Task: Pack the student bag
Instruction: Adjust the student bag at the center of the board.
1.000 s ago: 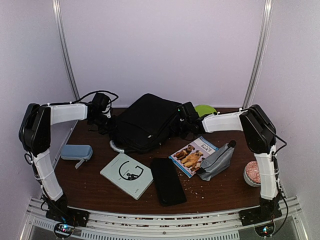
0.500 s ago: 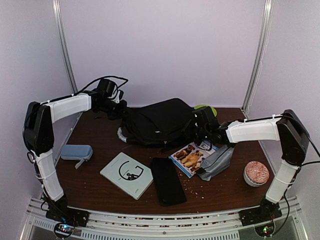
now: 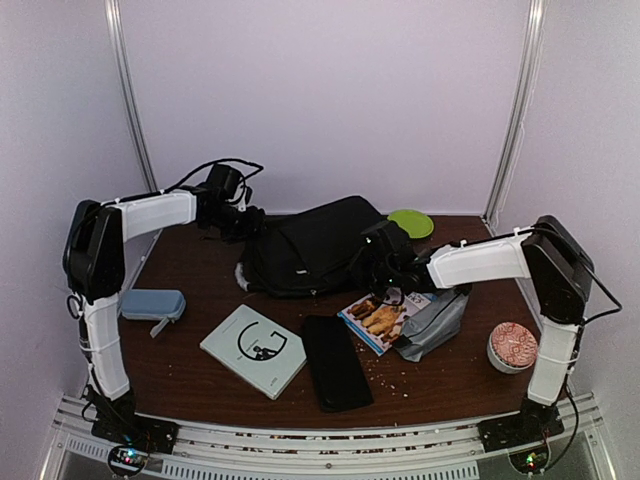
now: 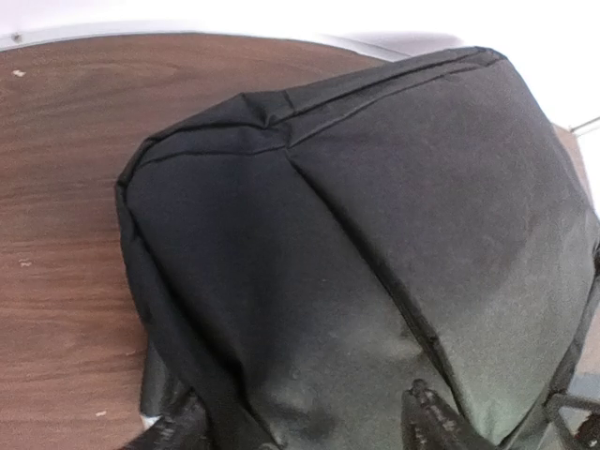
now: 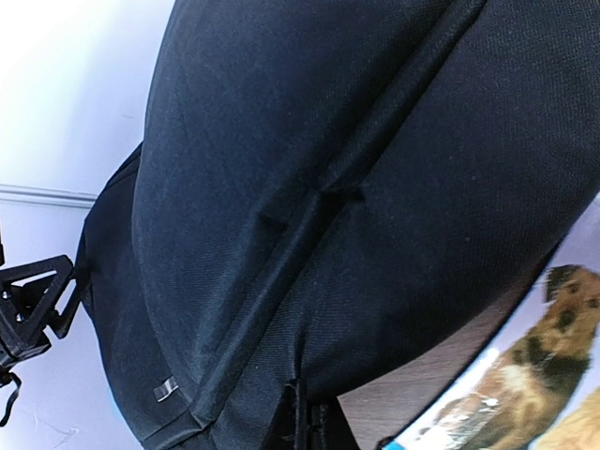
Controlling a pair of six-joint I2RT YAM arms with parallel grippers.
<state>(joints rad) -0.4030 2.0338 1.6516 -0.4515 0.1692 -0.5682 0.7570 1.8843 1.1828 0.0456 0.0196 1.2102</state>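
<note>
The student bag (image 3: 312, 245), large, black and soft, lies at the back middle of the table with its grey handle (image 3: 242, 272) toward the left. My left gripper (image 3: 246, 222) is at the bag's left end. In the left wrist view it (image 4: 300, 429) is open, its fingertips (image 4: 429, 422) standing apart over the black fabric (image 4: 375, 234). My right gripper (image 3: 384, 264) is at the bag's right front edge. The right wrist view shows it (image 5: 306, 417) shut on a fold of the bag (image 5: 309, 141) along a seam.
A green plate (image 3: 411, 222) sits to the right of the bag. In front lie a dog book (image 3: 385, 312), a grey pouch (image 3: 436, 325), a slim black case (image 3: 335, 362), a white book (image 3: 253, 350), a blue case (image 3: 153, 303) and a patterned bowl (image 3: 512, 347). Crumbs dot the front.
Both arms carried the bag back and to the right. The left gripper, shut before, has now opened and let go of the bag. The right gripper stays shut on it.
</note>
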